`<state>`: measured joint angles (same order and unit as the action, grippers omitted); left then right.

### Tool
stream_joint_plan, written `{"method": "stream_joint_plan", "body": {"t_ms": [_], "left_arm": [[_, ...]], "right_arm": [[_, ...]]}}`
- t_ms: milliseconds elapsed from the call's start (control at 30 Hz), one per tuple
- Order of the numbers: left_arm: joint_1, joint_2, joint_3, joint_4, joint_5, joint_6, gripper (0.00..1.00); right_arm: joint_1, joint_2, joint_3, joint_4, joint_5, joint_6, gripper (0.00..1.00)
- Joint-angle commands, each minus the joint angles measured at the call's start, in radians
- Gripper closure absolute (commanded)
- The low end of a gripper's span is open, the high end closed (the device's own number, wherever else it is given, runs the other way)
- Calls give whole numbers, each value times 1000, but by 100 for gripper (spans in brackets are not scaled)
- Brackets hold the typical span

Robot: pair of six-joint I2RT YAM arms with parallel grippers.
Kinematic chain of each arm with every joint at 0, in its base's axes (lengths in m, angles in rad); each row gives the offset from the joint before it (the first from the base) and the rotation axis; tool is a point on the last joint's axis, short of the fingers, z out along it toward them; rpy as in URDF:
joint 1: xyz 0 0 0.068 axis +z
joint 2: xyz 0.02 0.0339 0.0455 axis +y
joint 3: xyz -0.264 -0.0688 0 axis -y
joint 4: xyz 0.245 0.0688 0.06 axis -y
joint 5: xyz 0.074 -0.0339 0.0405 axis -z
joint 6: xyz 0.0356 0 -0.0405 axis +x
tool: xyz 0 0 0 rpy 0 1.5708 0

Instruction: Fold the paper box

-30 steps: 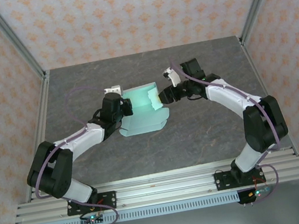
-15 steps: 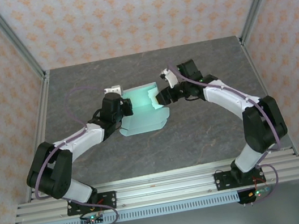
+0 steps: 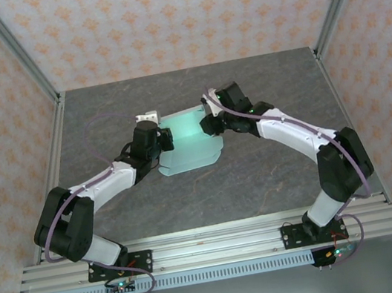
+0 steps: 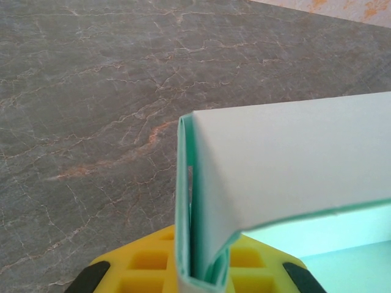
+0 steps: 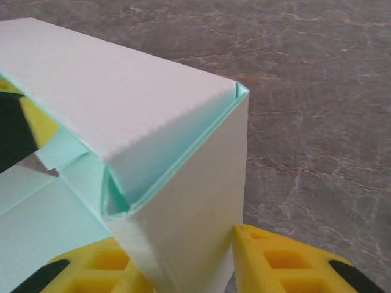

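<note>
paper box (image 3: 189, 149): opening up, back wall left–right | left gripper (image 3: 167, 138): clamps left wall | right gripper (image 3: 208, 125): astride right wall, grip unclear | marbled grey table (image 3: 275, 171), patterned walls (image 3: 159, 17)

- The pale mint paper box (image 3: 190, 149) lies partly folded on the grey surface (image 3: 275, 171).
- The left pincer (image 3: 164, 138) meets its left edge, the right pincer (image 3: 209, 124) its far right corner.
</note>
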<state>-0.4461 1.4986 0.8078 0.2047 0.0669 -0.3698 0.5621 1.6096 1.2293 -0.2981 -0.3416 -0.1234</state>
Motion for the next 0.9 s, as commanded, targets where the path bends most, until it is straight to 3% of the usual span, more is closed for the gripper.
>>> {"method": "stream_joint_plan", "body": {"t_ms": [0, 467, 867], "left_arm": [[-33, -40, 33, 5, 46, 3, 100], [-54, -44, 34, 11, 44, -9, 100], [-56, -52, 23, 18, 27, -19, 100]], "right_arm": [[28, 11, 30, 58, 196, 53, 68], [167, 128, 168, -63, 741, 171, 80], [179, 165, 190, -104, 960, 269, 89]]}}
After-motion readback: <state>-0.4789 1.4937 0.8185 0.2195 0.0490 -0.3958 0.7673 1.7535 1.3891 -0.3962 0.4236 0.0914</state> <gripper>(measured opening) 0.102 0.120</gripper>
